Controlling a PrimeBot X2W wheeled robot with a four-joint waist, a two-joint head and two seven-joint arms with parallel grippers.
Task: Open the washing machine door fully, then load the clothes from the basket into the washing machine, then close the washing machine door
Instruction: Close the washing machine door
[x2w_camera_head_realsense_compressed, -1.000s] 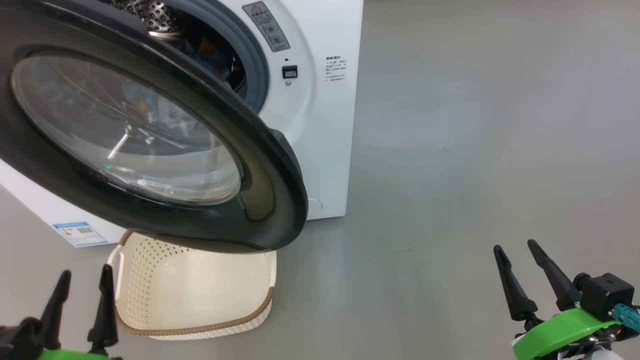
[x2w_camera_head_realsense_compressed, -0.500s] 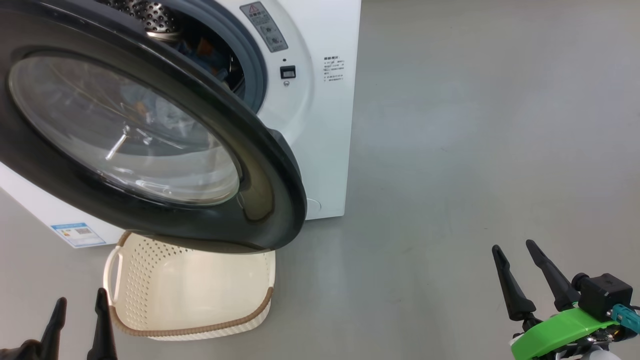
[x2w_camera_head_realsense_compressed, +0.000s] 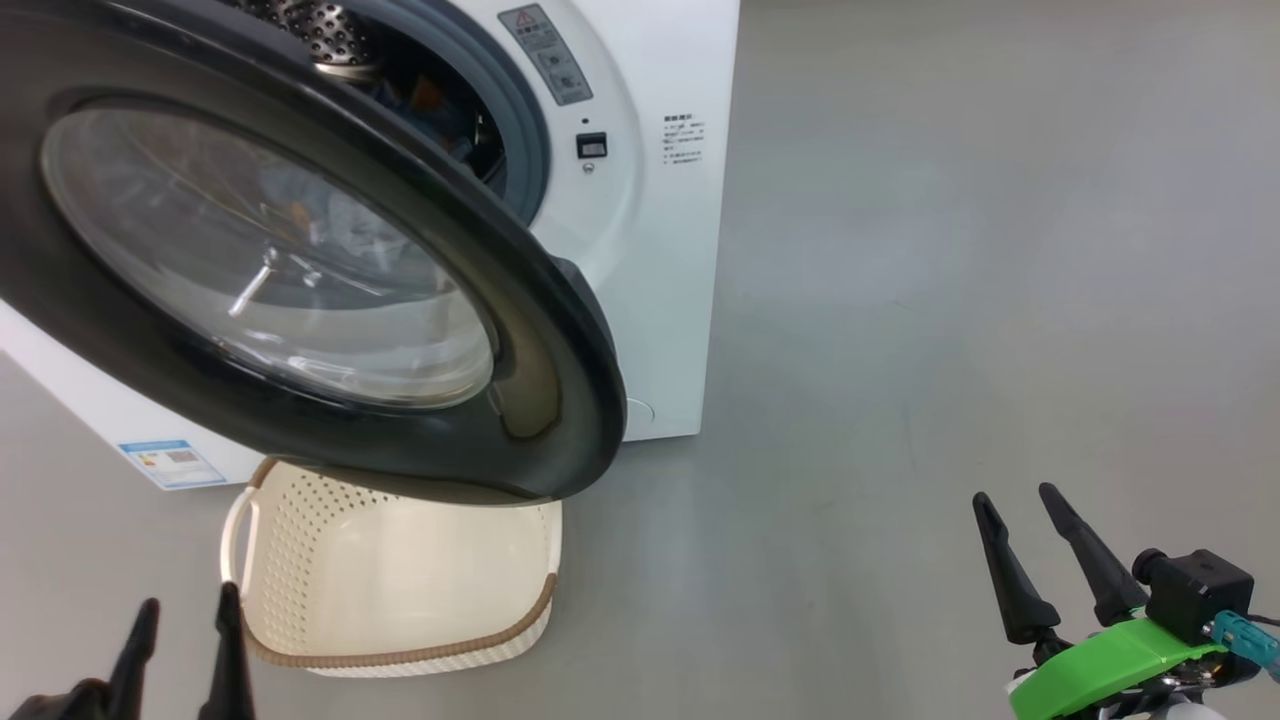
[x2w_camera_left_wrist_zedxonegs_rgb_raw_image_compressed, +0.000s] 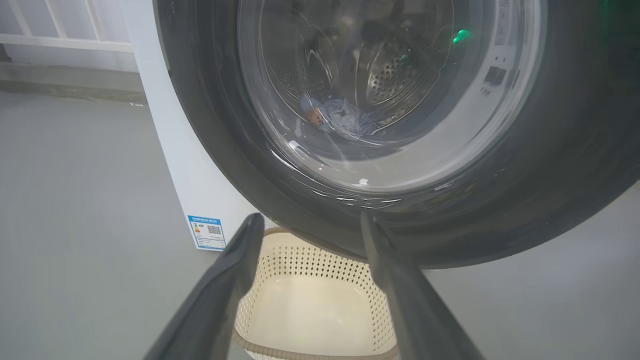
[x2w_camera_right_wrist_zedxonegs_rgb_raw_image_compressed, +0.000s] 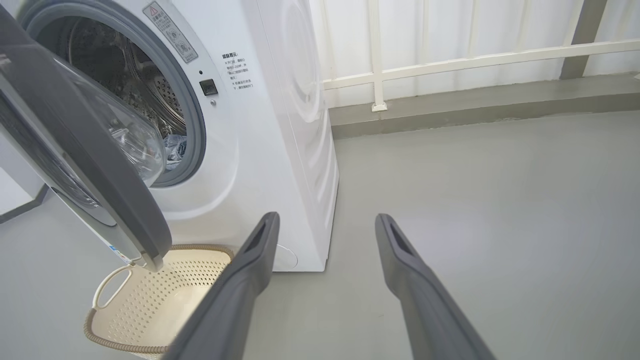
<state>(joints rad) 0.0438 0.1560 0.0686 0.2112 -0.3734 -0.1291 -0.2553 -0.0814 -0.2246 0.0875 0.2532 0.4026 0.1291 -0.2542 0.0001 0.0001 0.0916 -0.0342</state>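
Two grippers open and free before the washing machine (x2w_camera_head_realsense_compressed: 660, 250).
The washing machine door (x2w_camera_head_realsense_compressed: 540, 330) stands swung partway out from the machine, its black ring and glass bowl overhanging the basket (x2w_camera_head_realsense_compressed: 400, 658), which sits on the grey floor (x2w_camera_head_realsense_compressed: 950, 250) just in front of the machine's base. The clothes (x2w_camera_left_wrist_zedxonegs_rgb_raw_image_compressed: 340, 115) lie inside the machine's drum (x2w_camera_right_wrist_zedxonegs_rgb_raw_image_compressed: 160, 95), blue fabric showing through the door glass. The left gripper (x2w_camera_head_realsense_compressed: 188, 600) is low in front of the machine, near the basket, fingers spread and holding nothing. The right gripper (x2w_camera_head_realsense_compressed: 1014, 495) is well off to the machine's right above the floor, fingers likewise apart and empty.
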